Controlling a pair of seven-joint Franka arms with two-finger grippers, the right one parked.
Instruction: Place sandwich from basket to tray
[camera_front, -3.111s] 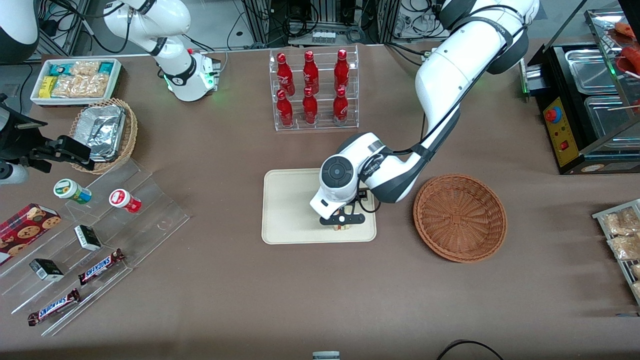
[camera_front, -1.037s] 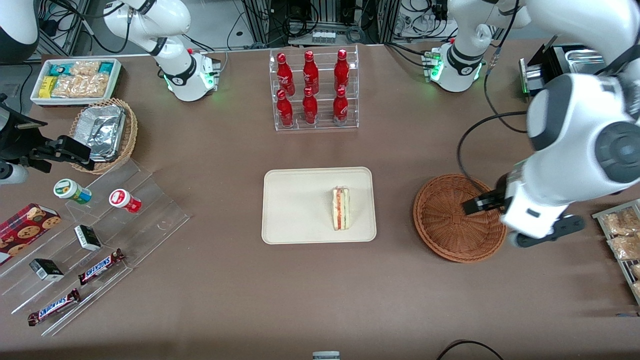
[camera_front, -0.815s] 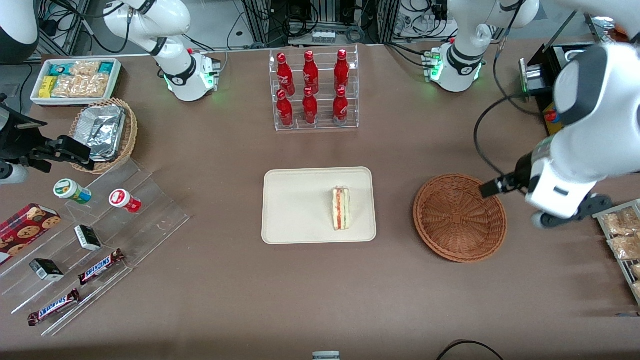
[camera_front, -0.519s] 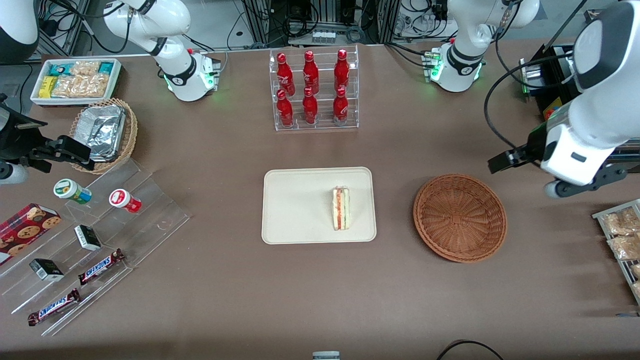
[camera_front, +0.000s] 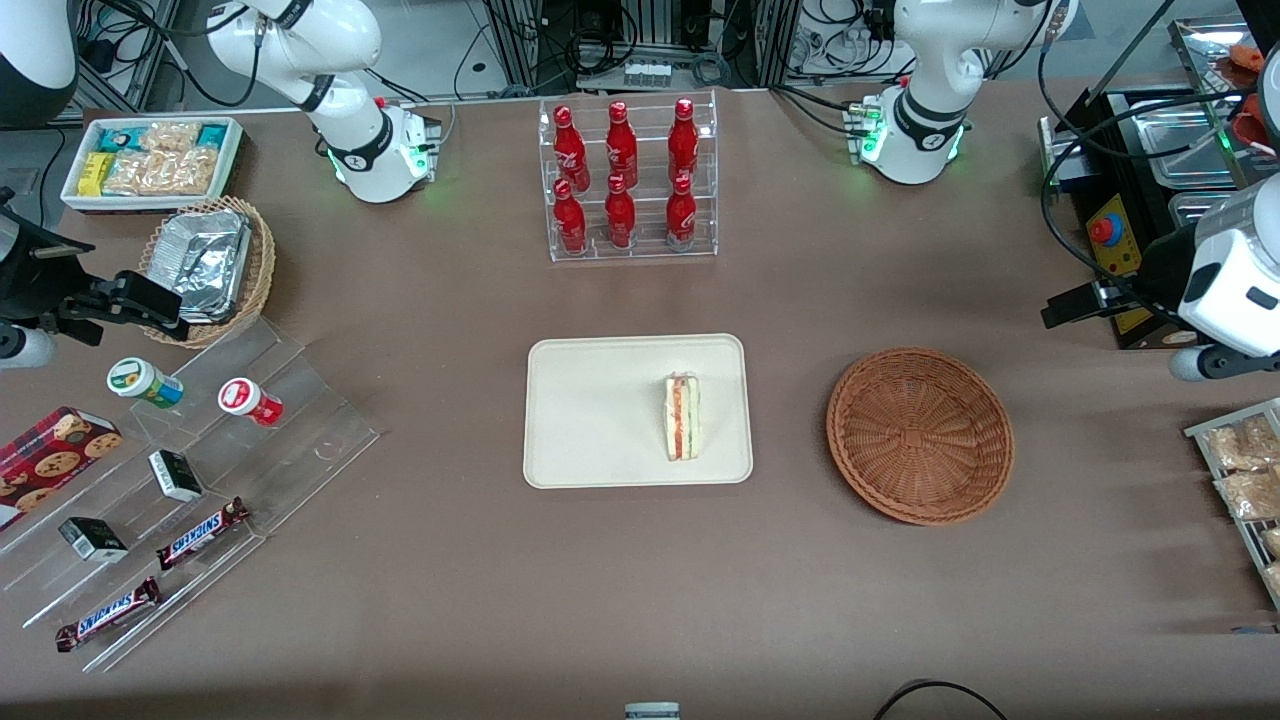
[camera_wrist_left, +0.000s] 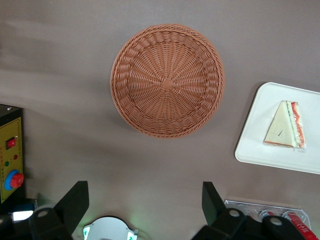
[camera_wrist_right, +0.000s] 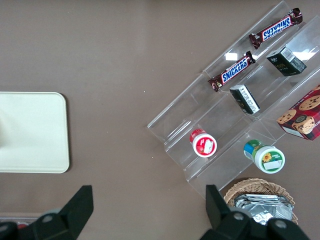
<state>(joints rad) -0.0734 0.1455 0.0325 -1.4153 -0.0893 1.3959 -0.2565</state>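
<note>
The sandwich (camera_front: 682, 417), a white wedge with red and green filling, lies on its side on the cream tray (camera_front: 590, 410), near the tray edge closest to the basket. The reddish-brown wicker basket (camera_front: 920, 435) holds nothing. My gripper (camera_wrist_left: 144, 202) hangs open high over the table at the working arm's end, with nothing between its black fingers (camera_wrist_left: 75, 202). Its wrist (camera_front: 1225, 285) hovers beside the black appliance, farther from the front camera than the basket. The left wrist view looks down on the basket (camera_wrist_left: 167, 80), the tray (camera_wrist_left: 257, 147) and the sandwich (camera_wrist_left: 285, 125).
A clear rack of red bottles (camera_front: 627, 180) stands farther back than the tray. A black appliance with a red button (camera_front: 1120, 240) and a rack of snack packets (camera_front: 1245, 470) sit at the working arm's end. Acrylic steps (camera_front: 300, 420) with snacks lie at the parked arm's end.
The gripper let go of the sandwich on the tray, then swung away over the basket toward the working arm's end and back toward the black appliance. The sandwich has stayed put.
</note>
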